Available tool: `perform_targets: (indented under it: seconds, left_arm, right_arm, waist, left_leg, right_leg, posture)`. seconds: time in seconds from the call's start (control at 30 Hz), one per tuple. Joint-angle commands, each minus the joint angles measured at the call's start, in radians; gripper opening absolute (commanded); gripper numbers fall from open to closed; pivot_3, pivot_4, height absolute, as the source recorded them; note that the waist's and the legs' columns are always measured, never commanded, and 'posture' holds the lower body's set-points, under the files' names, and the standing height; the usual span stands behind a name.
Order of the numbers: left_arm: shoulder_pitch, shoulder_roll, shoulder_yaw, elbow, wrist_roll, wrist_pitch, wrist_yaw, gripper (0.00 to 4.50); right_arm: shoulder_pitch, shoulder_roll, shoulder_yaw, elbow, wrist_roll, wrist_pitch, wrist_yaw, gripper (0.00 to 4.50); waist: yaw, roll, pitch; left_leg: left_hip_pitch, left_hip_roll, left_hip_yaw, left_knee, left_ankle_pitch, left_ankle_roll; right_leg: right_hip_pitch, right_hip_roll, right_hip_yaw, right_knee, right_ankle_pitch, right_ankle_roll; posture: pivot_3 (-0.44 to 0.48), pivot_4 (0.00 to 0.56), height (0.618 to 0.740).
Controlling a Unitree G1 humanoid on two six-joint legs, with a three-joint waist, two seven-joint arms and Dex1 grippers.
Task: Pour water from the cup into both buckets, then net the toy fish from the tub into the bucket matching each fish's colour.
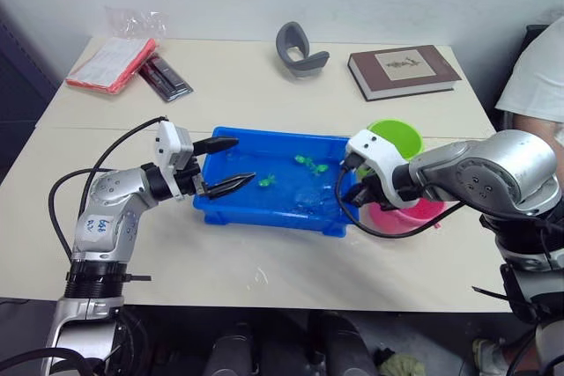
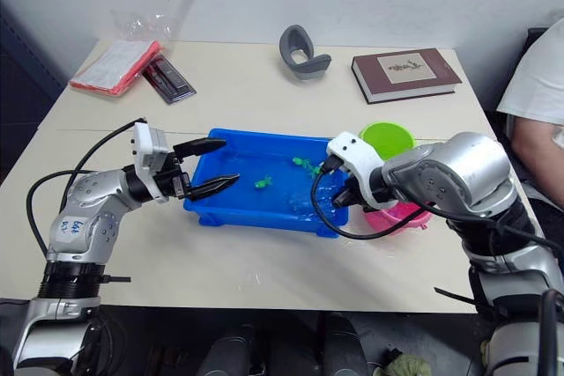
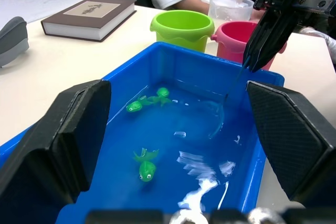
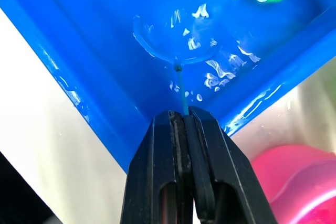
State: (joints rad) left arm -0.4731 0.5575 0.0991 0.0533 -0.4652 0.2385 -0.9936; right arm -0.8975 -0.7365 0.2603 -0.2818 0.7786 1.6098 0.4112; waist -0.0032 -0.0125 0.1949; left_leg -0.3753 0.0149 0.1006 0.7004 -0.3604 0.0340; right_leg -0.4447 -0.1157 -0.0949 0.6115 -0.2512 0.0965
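Right wrist view: right pincer (image 4: pixel 184 116) pinches the net (image 4: pixel 176 40) by its thin handle, hoop submerged in the tub (image 4: pixel 84 66); light, flexible, likely slippery. Left pincer (image 1: pixel 220 165) spread at nine o'clock.

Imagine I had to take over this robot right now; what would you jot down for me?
Right gripper: shut on the net, hoop dipped in the tub's water.
Left gripper: open, empty, at the tub's left end.
Three green fish float in the tub; no pink ones visible there.
Green bucket, pink bucket and cup stand past the tub's right end.
Left: net the green fish into the green bucket. Bucket contents can't be seen.
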Motion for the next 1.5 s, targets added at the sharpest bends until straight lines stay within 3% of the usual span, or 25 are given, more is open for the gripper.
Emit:
perform_targets:
  seconds: [0.03, 0.37, 0.57, 0.83, 1.17, 1.33, 1.5]
  left_arm:
    - [-0.015, 0.017, 0.02, -0.021, -0.002, -0.011, 0.0, 4.41]
    - [0.026, 0.093, 0.034, -0.03, -0.011, 0.013, -0.039, 4.41]
    - [0.061, 0.164, 0.069, -0.031, -0.019, 0.029, -0.065, 4.41]
    - [0.1, 0.177, 0.081, -0.078, -0.025, 0.062, -0.057, 4.41]
    - [0.112, 0.222, 0.096, -0.098, -0.033, 0.098, -0.075, 4.41]
    - [0.114, 0.233, 0.1, -0.095, -0.029, 0.104, -0.09, 4.41]
    - [0.137, 0.254, 0.114, -0.11, -0.038, 0.118, -0.109, 4.41]
  right_arm:
    - [0.012, 0.069, -0.065, 0.007, -0.01, 0.005, -0.056, 0.0]
    - [0.026, 0.248, -0.129, 0.061, -0.144, -0.011, -0.164, 0.0]
    - [0.026, 0.278, -0.116, 0.073, -0.214, -0.042, -0.177, 0.0]
    - [0.07, 0.326, -0.151, 0.051, -0.266, -0.16, -0.172, 0.0]
    - [0.134, 0.303, -0.104, -0.015, -0.302, -0.313, -0.114, 0.0]
    - [0.183, 0.204, -0.029, -0.091, -0.331, -0.45, 0.001, 0.0]
    - [0.272, 0.142, -0.071, -0.19, -0.308, -0.502, 0.073, 0.0]
  waist:
    - [-0.002, 0.0, 0.0]
    - [-0.004, 0.0, 0.0]
    - [-0.011, 0.0, 0.0]
    - [-0.024, 0.0, 0.0]
    - [-0.026, 0.0, 0.0]
    - [-0.025, 0.0, 0.0]
    - [-0.024, 0.0, 0.0]
  left_leg:
    - [0.0, 0.0, 0.0, 0.0, 0.0, 0.0]
    - [0.0, 0.0, 0.0, -0.001, 0.0, -0.001]
    - [0.0, 0.0, 0.0, -0.001, 0.0, -0.001]
    - [0.0, 0.0, -0.001, -0.002, 0.0, -0.001]
    - [0.0, 0.0, -0.001, -0.002, 0.0, -0.001]
    - [0.0, 0.0, -0.001, -0.002, 0.0, -0.001]
    - [0.0, 0.0, -0.001, -0.002, 0.0, -0.001]
  right_leg:
    - [0.0, 0.0, 0.0, 0.0, 0.0, 0.0]
    - [0.0, 0.001, 0.0, 0.0, 0.0, 0.0]
    - [0.0, 0.001, 0.0, 0.0, 0.0, 0.0]
    - [0.0, 0.001, -0.001, 0.0, 0.0, 0.0]
    - [-0.001, 0.001, -0.001, 0.0, 0.0, 0.0]
    - [-0.001, 0.001, -0.001, -0.001, 0.0, 0.0]
    - [0.0, 0.001, -0.001, -0.001, 0.0, 0.0]
  posture:
    - [0.0, 0.15, 0.74]
    - [0.0, 0.15, 0.74]
    - [0.0, 0.15, 0.74]
    - [0.0, 0.15, 0.74]
    - [0.0, 0.15, 0.74]
    - [0.0, 0.15, 0.74]
    - [0.0, 0.15, 0.74]
